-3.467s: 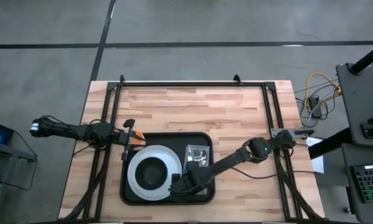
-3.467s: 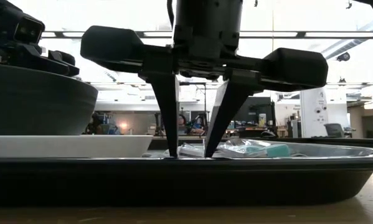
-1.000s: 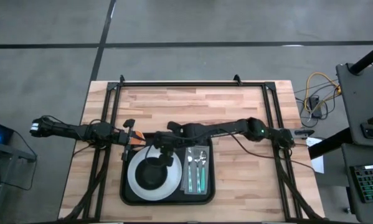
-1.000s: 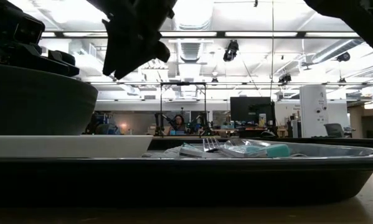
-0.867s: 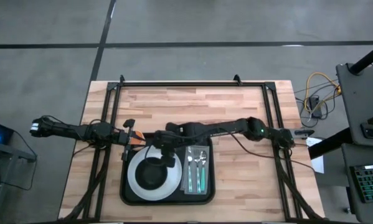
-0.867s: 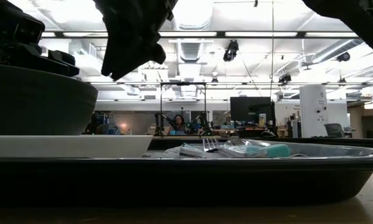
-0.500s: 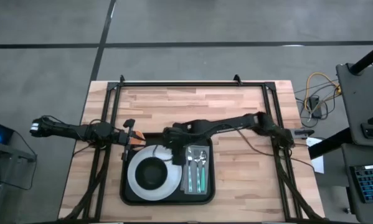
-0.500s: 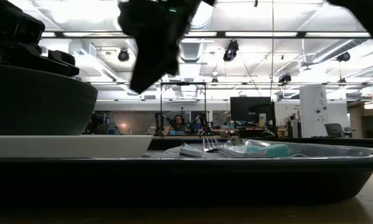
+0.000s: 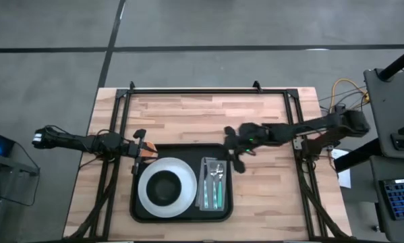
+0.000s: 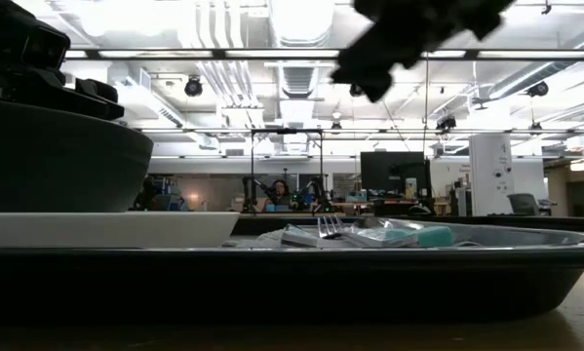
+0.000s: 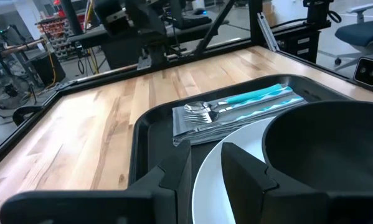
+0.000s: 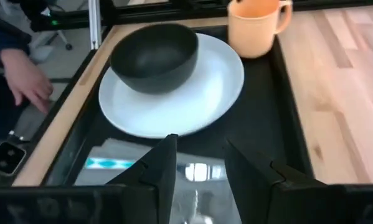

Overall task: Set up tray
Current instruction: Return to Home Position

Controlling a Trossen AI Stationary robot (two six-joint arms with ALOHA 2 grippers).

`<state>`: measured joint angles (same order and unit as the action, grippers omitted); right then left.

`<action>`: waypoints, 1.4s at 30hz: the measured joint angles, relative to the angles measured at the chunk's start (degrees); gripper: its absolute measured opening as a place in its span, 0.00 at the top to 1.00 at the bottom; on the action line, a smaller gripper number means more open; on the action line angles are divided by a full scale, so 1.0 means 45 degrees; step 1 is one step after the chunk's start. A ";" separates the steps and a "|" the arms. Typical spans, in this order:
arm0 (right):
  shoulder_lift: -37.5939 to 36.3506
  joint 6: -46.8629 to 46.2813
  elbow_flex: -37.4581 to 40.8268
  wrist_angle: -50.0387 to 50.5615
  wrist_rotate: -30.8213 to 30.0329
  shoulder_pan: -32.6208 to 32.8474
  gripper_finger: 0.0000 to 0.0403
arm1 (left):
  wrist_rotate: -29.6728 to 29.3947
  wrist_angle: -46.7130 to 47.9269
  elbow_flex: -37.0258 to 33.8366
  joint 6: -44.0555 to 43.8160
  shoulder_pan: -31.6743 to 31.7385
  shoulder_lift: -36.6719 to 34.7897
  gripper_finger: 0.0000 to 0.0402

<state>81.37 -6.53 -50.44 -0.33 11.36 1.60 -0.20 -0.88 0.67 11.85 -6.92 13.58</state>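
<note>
The black tray (image 9: 191,154) lies on the wooden table. On it a white plate (image 9: 146,190) carries a dark bowl (image 9: 165,187). A grey napkin (image 9: 215,183) with a fork, a spoon and teal-handled cutlery lies on the tray's right side. An orange cup (image 12: 258,22) stands in the tray's far left corner (image 9: 150,152). My right gripper (image 9: 237,154) hangs open and empty above the tray's far right corner (image 12: 198,165). My left gripper (image 9: 141,143) is open by the cup, at the tray's left rim (image 11: 205,177). I cannot tell whether it touches the cup.
A black frame (image 9: 208,91) runs along the table's far edge and down both sides. Bare wood lies far of and right of the tray. A person's hand (image 12: 24,74) and dark sleeve show beyond the table's edge in the right wrist view.
My right gripper has gone from above the bowl and plate toward the table's right edge, and now hangs over the tray's far right corner. The things on the tray have kept still.
</note>
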 joint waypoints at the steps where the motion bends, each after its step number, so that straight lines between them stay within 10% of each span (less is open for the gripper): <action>1: -0.0470 -0.0069 0.0558 -0.0267 0.0020 0.0000 0.70 | -0.0001 -0.0002 0.0000 0.0002 -0.0004 0.0000 0.82; 16: -0.7710 0.0502 0.6982 -0.2775 0.0318 0.0002 0.68 | 0.0000 -0.0001 -0.0001 -0.0002 0.0001 0.0000 0.82; 34: -1.7951 0.1123 1.0235 -0.1059 0.2416 0.0003 0.70 | 0.0001 0.0003 0.0000 0.0001 -0.0004 0.0000 0.82; 42: -1.7854 0.1294 1.1098 -0.2296 0.3457 -0.0006 0.69 | -0.0001 -0.0025 -0.0002 0.0001 0.0000 0.0096 0.82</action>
<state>1.03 -0.70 -0.50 -10.66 26.92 1.57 -0.21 -0.99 0.66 11.85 -6.92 14.01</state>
